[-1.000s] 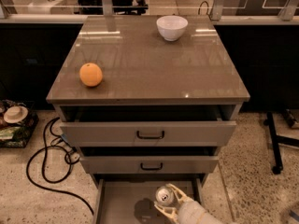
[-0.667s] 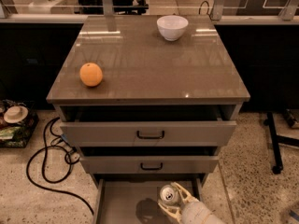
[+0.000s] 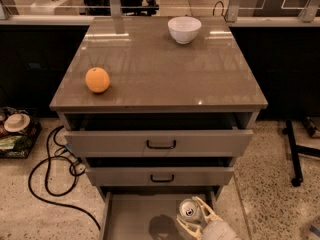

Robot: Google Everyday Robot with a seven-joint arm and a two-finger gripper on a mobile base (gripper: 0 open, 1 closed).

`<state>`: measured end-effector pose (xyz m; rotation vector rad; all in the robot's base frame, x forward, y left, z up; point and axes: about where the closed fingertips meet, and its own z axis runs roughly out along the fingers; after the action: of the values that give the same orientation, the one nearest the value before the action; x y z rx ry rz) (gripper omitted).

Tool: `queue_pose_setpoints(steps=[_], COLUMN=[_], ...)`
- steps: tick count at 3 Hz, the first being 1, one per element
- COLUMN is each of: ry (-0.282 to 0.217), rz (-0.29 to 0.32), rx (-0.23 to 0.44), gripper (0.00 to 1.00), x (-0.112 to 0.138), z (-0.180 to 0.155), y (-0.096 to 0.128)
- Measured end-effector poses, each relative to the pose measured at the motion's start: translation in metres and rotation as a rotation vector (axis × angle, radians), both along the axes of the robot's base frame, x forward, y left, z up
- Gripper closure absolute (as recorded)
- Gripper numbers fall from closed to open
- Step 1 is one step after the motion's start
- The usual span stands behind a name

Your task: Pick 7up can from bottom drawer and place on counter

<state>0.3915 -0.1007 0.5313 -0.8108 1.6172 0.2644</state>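
The 7up can (image 3: 188,209), with its silver top and pull tab showing, is inside the open bottom drawer (image 3: 130,219) at its right side. My gripper (image 3: 190,213) reaches in from the bottom edge of the camera view. Its pale fingers (image 3: 206,209) are closed around the can's sides. The can casts a dark shadow on the drawer floor to its left, so it looks held a little above the floor. The glossy brown-grey counter (image 3: 160,69) lies above the three drawers.
An orange (image 3: 97,80) sits on the counter's left side and a white bowl (image 3: 184,29) at its back right. The two upper drawers (image 3: 160,143) stand partly pulled out above the can. Black cables (image 3: 50,174) lie on the floor left; a stand's leg (image 3: 294,154) is right.
The can and my gripper have shifted slightly to the right within the bottom drawer. Nothing on the counter has moved.
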Motion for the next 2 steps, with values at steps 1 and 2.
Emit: queue_pose_setpoints(steps=[1, 2], ry=[0.033, 0.065], rz=[-0.026, -0.072], rx=[0.065, 0.121], gripper=[1.0, 1.0], x=[0.014, 0.039], z=[0.015, 0.053], y=[0.0, -0.01])
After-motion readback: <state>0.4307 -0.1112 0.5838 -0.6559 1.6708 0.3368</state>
